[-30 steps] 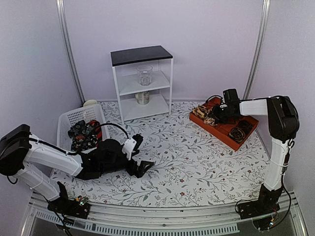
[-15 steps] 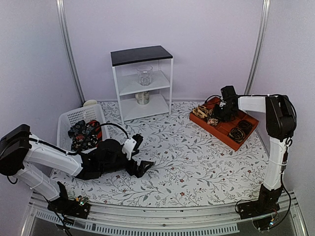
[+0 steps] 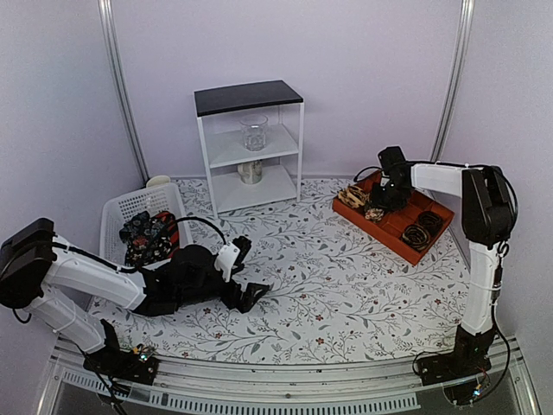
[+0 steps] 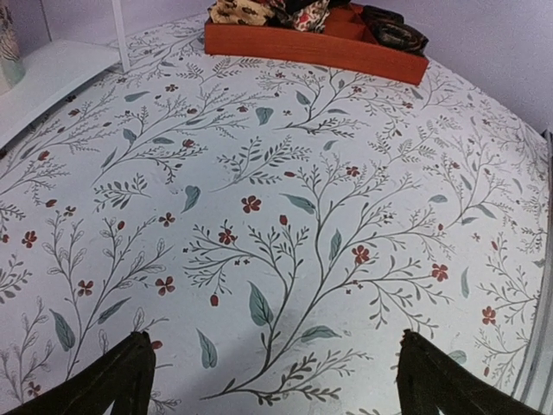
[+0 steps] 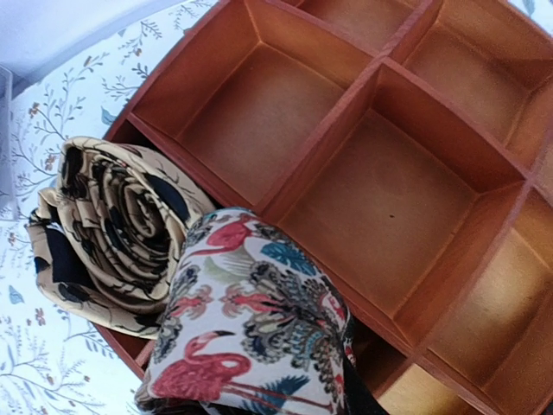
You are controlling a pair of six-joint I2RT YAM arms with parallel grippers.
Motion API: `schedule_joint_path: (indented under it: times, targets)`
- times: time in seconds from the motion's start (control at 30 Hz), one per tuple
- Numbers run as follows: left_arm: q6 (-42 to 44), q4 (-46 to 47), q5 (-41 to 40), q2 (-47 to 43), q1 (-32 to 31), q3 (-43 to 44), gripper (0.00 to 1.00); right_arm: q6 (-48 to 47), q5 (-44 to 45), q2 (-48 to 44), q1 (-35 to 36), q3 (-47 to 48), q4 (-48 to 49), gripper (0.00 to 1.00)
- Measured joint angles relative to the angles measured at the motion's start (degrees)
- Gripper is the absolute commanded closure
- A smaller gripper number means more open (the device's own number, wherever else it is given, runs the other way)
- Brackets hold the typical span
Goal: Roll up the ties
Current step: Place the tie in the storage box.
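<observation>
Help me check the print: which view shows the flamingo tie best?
Right wrist: the flamingo tie fills the lower frame, print sharp. Top external shows it as a small blob in the tray; left wrist, as a far sliver.

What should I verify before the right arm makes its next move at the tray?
1. The flamingo-print tie is rolled: ok.
2. It sits down inside a compartment of the tray: cannot tell; its base is out of view.
3. The right gripper is open: cannot tell; its fingers do not show.
4. The tan-and-black tie is rolled, at the tray's corner: ok.
5. Free compartments remain: ok, several are bare.
6. The left gripper is open and empty, low over the table: ok.
</observation>
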Motion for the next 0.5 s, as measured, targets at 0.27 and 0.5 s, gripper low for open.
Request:
schedule_joint_path:
  times: [0.27,0.5]
  targets:
    - [0.0,0.0,-0.6,0.0,0.0,0.0,0.02,-3.1,1.9,1.4,0.5,3.0,-3.7,0.77]
    - [0.1,0.0,-0.7,0.0,0.0,0.0,0.01,-6.9,2.1,4.8,0.9,6.7,-6.3,0.77]
